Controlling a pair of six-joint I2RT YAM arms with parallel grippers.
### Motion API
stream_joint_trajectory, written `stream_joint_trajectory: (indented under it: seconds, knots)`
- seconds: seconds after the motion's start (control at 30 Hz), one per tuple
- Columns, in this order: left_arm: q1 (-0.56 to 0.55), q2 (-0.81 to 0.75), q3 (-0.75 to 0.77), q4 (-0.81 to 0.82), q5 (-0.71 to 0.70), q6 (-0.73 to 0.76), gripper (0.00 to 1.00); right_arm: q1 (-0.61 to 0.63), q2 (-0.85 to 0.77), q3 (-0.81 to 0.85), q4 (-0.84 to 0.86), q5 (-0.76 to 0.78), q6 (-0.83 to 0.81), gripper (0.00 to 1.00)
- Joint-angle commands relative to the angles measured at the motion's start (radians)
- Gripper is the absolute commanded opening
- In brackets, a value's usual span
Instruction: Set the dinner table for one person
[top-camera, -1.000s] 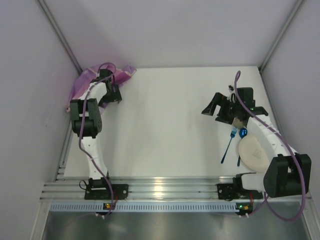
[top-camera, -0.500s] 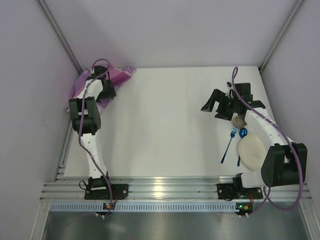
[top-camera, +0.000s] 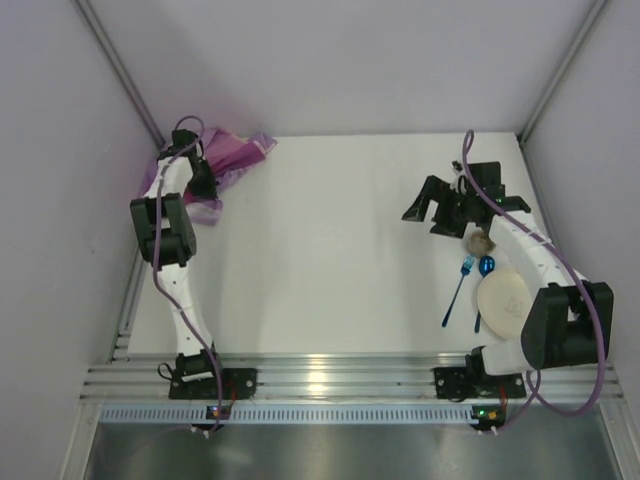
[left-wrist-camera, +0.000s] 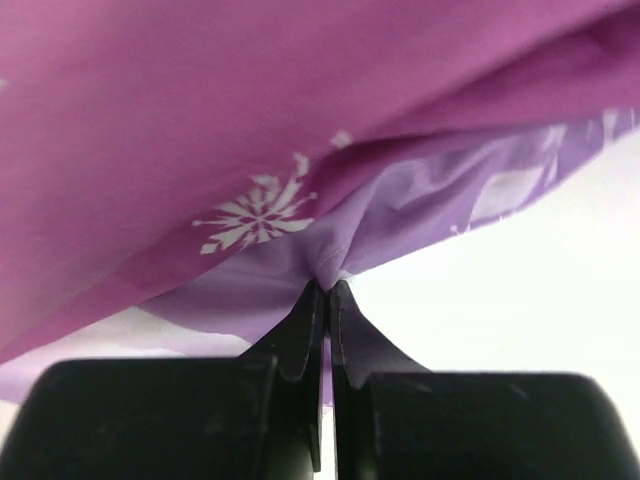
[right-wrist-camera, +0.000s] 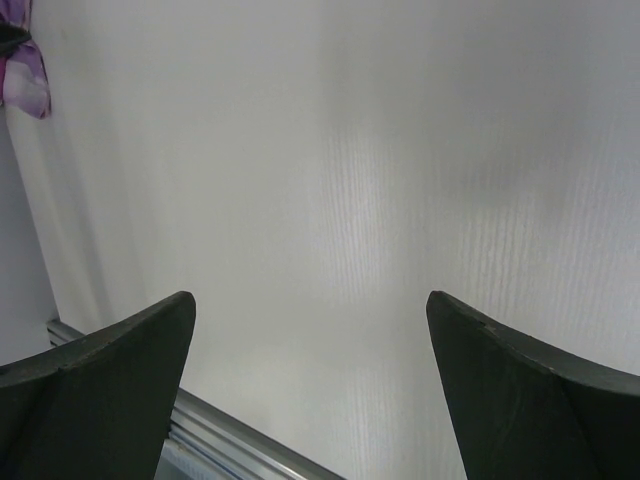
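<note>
Above the dinner table (top-camera: 330, 230), left hand (left-wrist-camera: 322, 290) pinches purple placemat (left-wrist-camera: 250, 120).

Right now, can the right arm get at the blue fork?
Probably yes. The blue fork lies uncovered on the bare table, just nearer the arm's base than the right tool, which is open and empty, with nothing between them.

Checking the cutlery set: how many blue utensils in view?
2: a fork beside the plate; a spoon-like piece at the plate's far rim, partly hidden. The right arm may hide more.
</note>
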Motion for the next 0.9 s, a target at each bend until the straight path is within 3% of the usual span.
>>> stream_joint_trajectory:
  seconds: [0.0,0.23,0.33,0.43,0.47,0.6,0.7,0.87]
  knots:
    - [-0.089,-0.042,-0.043,-0.083,0.138,-0.044,0.00,0.012,-0.056,0.021,-0.024,0.017,-0.024,1.00]
    - [-0.415,-0.170,-0.053,-0.166,0.101,-0.226,0.00,0.009,-0.116,-0.002,-0.068,0.076,-0.041,1.00]
    - [-0.604,-0.222,-0.081,-0.115,0.197,-0.364,0.04,0.007,-0.144,-0.006,-0.090,0.090,-0.053,1.00]
    - [-0.717,-0.253,-0.057,-0.059,0.263,-0.467,0.41,0.007,-0.164,-0.017,-0.092,0.091,-0.059,1.00]
    - [-0.733,-0.269,-0.038,-0.040,0.279,-0.507,0.98,0.007,-0.164,-0.020,-0.090,0.093,-0.058,1.00]
    - [-0.741,-0.348,-0.017,-0.014,0.296,-0.559,0.99,0.007,-0.152,-0.019,-0.092,0.073,-0.047,1.00]
    - [-0.697,-0.432,-0.044,-0.031,0.230,-0.529,0.99,0.007,-0.127,-0.011,-0.085,0.059,-0.026,1.00]
    - [-0.514,-0.565,-0.191,-0.119,0.083,-0.386,0.99,0.009,-0.058,0.004,-0.047,0.022,-0.004,1.00]
